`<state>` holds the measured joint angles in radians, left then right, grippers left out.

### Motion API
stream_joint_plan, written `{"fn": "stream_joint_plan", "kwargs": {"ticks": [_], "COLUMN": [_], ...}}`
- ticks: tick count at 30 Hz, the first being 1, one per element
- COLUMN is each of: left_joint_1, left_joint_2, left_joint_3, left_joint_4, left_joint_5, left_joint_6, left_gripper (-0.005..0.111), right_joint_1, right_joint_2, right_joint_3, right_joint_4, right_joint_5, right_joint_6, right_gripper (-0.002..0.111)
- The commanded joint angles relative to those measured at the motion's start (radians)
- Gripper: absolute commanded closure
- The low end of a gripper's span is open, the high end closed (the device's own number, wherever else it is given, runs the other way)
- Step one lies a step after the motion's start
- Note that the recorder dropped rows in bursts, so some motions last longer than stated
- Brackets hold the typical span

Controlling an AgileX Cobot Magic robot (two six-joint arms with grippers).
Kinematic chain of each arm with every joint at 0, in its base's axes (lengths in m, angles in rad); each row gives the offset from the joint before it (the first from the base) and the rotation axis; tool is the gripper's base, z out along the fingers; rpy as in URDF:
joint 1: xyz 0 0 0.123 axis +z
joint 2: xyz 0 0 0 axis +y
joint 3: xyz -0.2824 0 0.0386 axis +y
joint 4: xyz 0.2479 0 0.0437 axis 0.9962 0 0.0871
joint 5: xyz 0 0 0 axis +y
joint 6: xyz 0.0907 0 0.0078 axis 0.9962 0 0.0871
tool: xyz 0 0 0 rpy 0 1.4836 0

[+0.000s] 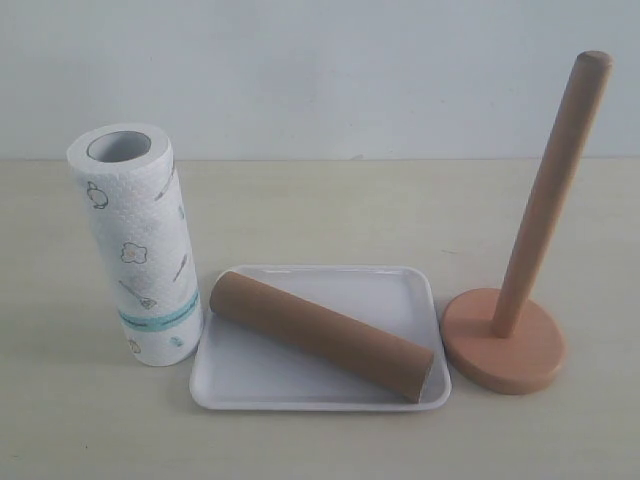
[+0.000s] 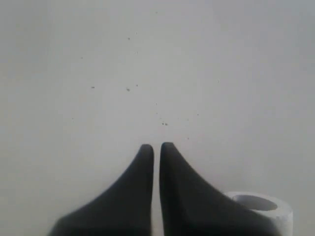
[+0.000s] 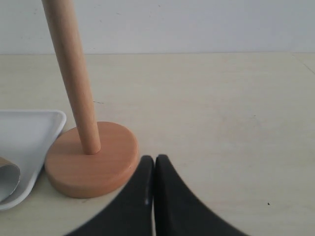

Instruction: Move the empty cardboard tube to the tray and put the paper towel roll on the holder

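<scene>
The brown cardboard tube (image 1: 325, 337) lies slantwise in the white tray (image 1: 390, 290). Left of the tray the paper towel roll (image 1: 135, 245) stands upright, its hollow top (image 2: 258, 204) peeking past my left gripper. The wooden holder (image 1: 505, 340) stands bare to the right of the tray, dowel up. My left gripper (image 2: 156, 147) is shut with nothing in it, facing the pale wall. My right gripper (image 3: 154, 160) is shut and empty, above the table, well back from the holder. Neither gripper shows in the exterior view.
The tray's corner (image 3: 29, 123) and the tube's open end (image 3: 7, 179) show next to the holder. The pale tabletop (image 1: 330, 210) runs back to a white wall.
</scene>
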<state>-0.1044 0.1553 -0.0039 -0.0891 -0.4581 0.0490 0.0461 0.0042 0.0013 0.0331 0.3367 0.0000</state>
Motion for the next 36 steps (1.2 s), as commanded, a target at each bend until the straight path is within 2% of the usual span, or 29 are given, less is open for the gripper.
{"fn": "stream_joint_plan", "kwargs": {"ticks": [1, 5, 10, 13, 17, 20, 22, 24, 27, 29, 31, 36], "left_joint_1": [0.004, 0.004, 0.004, 0.004, 0.004, 0.004, 0.004, 0.004, 0.004, 0.004, 0.004, 0.004], "left_joint_2": [0.005, 0.026, 0.197, 0.367, 0.605, 0.755, 0.827, 0.895, 0.956, 0.975, 0.978, 0.980], "left_joint_3": [0.004, 0.004, 0.004, 0.004, -0.005, -0.033, -0.041, -0.041, -0.041, -0.045, -0.049, -0.066], "left_joint_4": [0.000, 0.000, 0.003, 0.133, 0.417, 0.481, 0.483, 0.483, 0.479, 0.474, 0.489, 0.527], "left_joint_5": [-0.040, -0.025, 0.008, -0.068, -0.282, -0.338, -0.351, -0.371, -0.412, -0.461, -0.486, -0.502], "left_joint_6": [-0.010, -0.034, -0.039, -0.124, -0.159, -0.279, -0.365, -0.427, -0.445, -0.445, -0.445, -0.465], "left_gripper": [0.103, 0.103, 0.103, 0.103, 0.103, 0.100, 0.090, 0.071, 0.029, 0.008, -0.002, -0.003], "right_joint_1": [-0.006, -0.006, -0.006, -0.006, -0.006, -0.006, -0.006, -0.006, -0.006, -0.006, -0.006, -0.006], "right_joint_2": [-0.004, -0.004, -0.004, -0.004, -0.004, -0.004, -0.004, -0.004, -0.004, -0.004, -0.004, -0.004], "right_joint_3": [-0.001, -0.001, -0.001, -0.001, -0.001, -0.001, -0.001, -0.001, -0.001, -0.001, -0.001, -0.001], "right_joint_4": [0.001, 0.001, 0.001, 0.001, 0.001, 0.001, 0.001, 0.001, 0.001, 0.001, 0.001, 0.001], "right_joint_5": [-0.002, -0.002, -0.002, -0.002, -0.002, -0.002, -0.002, -0.002, -0.002, -0.002, -0.002, -0.002], "right_joint_6": [0.000, 0.000, 0.000, 0.000, 0.000, 0.000, 0.000, 0.000, 0.000, 0.000, 0.000, 0.000], "right_gripper": [0.108, 0.108, 0.108, 0.108, 0.108, 0.108, 0.108, 0.108, 0.108, 0.108, 0.108, 0.108]}}
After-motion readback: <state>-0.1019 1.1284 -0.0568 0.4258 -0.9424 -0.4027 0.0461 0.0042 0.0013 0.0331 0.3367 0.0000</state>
